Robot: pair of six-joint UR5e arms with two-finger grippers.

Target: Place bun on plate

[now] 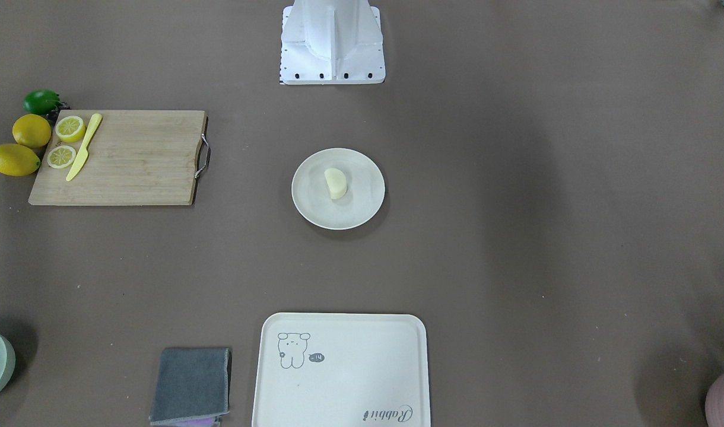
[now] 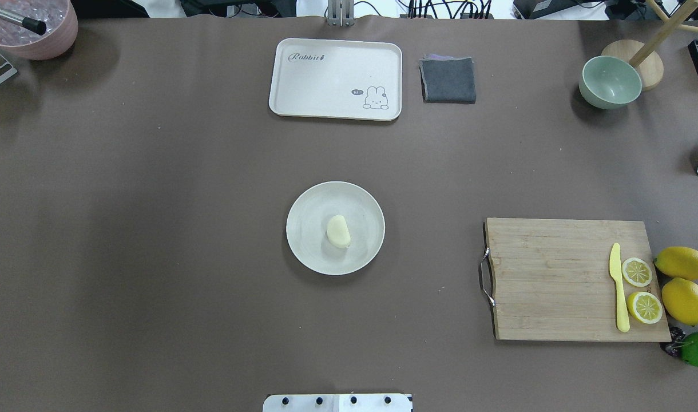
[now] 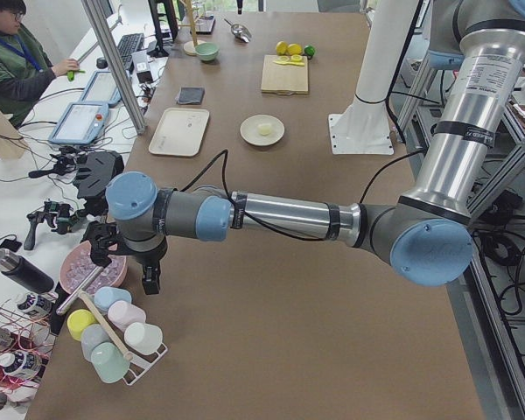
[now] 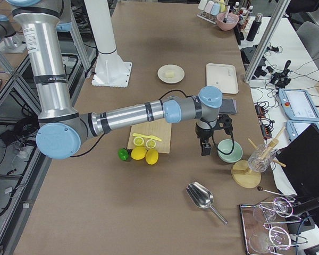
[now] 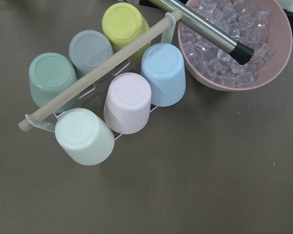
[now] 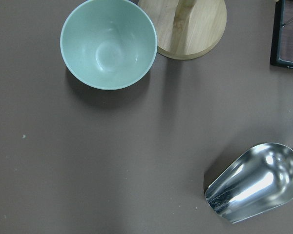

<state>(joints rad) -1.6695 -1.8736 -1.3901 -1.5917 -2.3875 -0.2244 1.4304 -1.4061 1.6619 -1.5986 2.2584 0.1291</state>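
Note:
The pale cream bun lies on the round off-white plate at the table's middle, a little off the plate's centre. No gripper is near it. My left gripper hangs far off at the table's left end, over the cup rack and the pink bowl. Over at the opposite end, my right gripper hangs beside the green bowl. Both show only in the side views, and they are open. Neither wrist view shows any fingers.
A cream rabbit tray and a folded grey cloth lie at the far edge. A wooden cutting board carries a yellow knife and lemon halves, with whole lemons beside it. A metal scoop lies near the green bowl.

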